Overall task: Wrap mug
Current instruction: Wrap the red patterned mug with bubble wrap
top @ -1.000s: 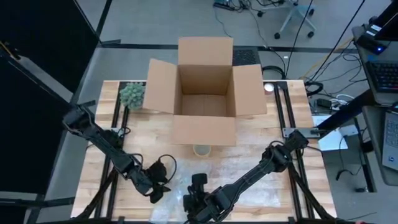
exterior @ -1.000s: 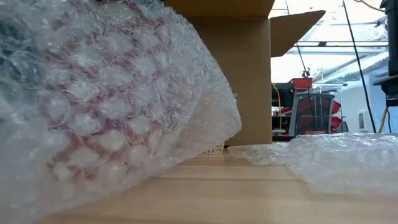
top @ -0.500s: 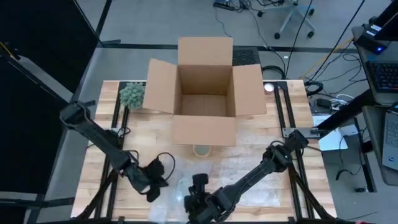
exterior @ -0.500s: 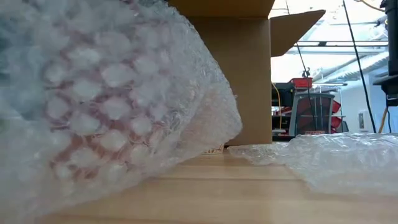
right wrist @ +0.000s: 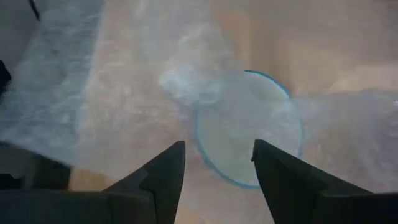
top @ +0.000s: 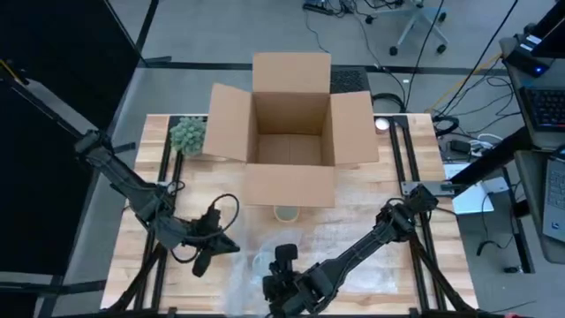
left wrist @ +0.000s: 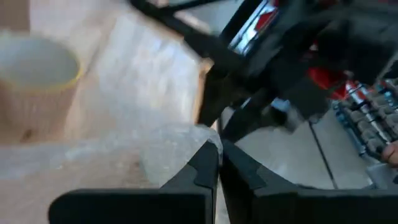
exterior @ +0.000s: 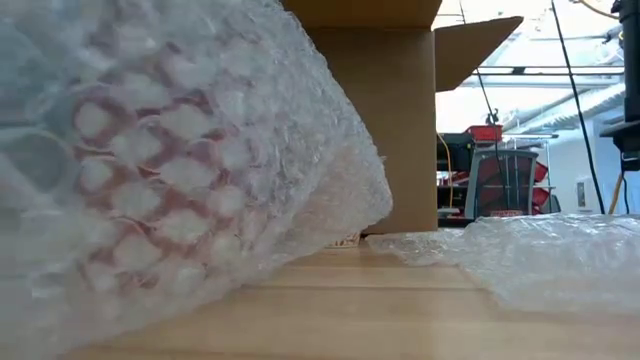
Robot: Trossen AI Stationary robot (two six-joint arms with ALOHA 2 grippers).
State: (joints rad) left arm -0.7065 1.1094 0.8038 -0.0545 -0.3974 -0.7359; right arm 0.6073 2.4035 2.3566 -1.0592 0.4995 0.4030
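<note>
L pincer (top: 231, 248), tips together on bubble wrap (top: 256, 265) edge, has pulled left w/ it; R pincer (right wrist: 214, 163), apart, hovers over wrapped, prob. blue-rimmed mug (right wrist: 249, 127) near counter (top: 344, 221) front, so wrapping's underway.

mug (right wrist: 250, 127) blurred under bubble wrap (exterior: 170, 170), low view mostly blocked

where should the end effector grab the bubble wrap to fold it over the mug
Grip the bubble wrap at its loose thin edge, coming in low from the side. The sheet lies draped over the mug, so only its free edge offers something thin enough to pinch; the left end effector is shut on that edge.
</note>
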